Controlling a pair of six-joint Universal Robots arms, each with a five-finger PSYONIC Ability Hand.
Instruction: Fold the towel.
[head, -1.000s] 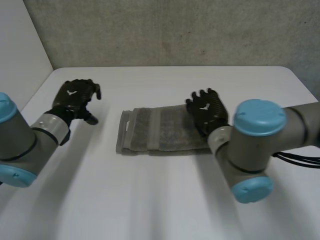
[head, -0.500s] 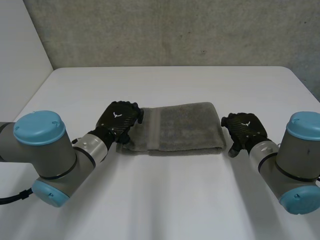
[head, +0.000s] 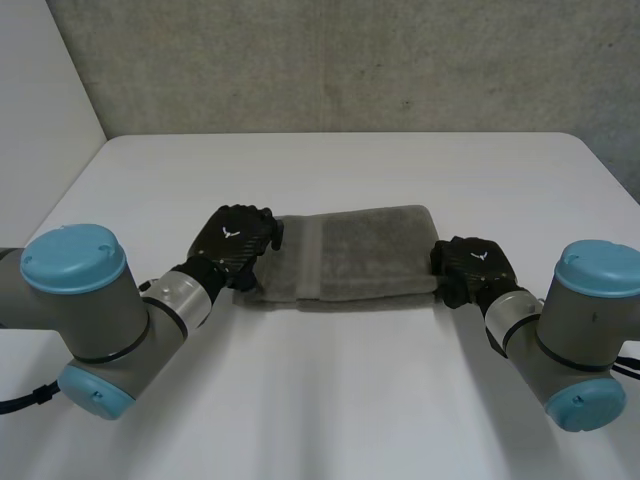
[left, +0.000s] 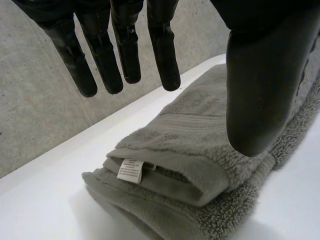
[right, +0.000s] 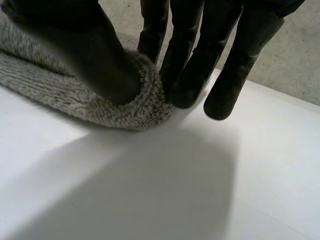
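- Now the towel (head: 355, 252) lies as a folded strip in the middle of the table (head: 330, 400), between both hands.
- Left hand (head: 238, 240): relaxed, fingers straight, poised over the left end, gripping nothing.
- Right hand (head: 470, 268): half a second ago just off the right end; now on its near corner, thumb and fingers pinching the fold.
- Judgement: grip is set for the next fold, probably right end over left.

Fluffy grey terry-cloth towel (head: 360, 250) on smooth matt white table (head: 330, 400).
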